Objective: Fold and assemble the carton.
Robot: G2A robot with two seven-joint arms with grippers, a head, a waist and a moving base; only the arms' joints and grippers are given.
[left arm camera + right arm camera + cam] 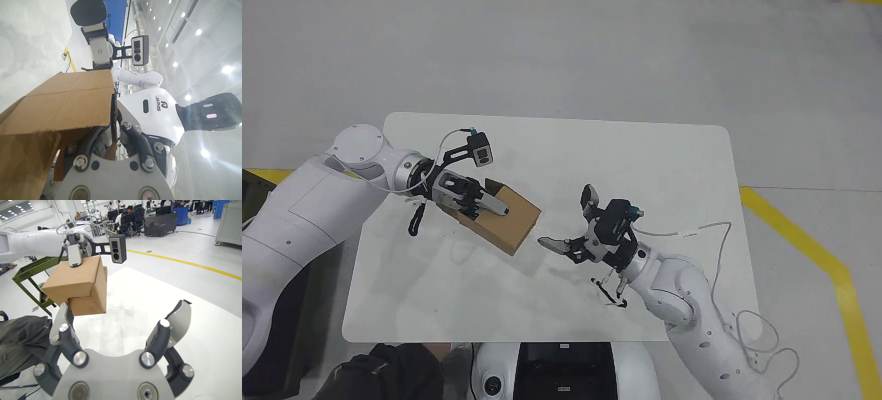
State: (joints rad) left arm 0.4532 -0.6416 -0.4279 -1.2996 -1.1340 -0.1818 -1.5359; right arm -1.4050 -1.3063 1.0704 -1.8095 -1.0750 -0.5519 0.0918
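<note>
Top view: left gripper (485, 204) clamps the carton (517, 228); right gripper (566, 218) hovers wide open.

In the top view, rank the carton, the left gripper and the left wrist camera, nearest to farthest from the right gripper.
1. carton: closest, facing the open right gripper.
2. left gripper: clamped on the carton's other end.
3. left wrist camera: farthest, past the left gripper.

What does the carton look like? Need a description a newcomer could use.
Start at the white table. Over it, the left gripper clamps the carton. It is a plain brown cardboard box; the open right gripper nearby holds nothing.
</note>
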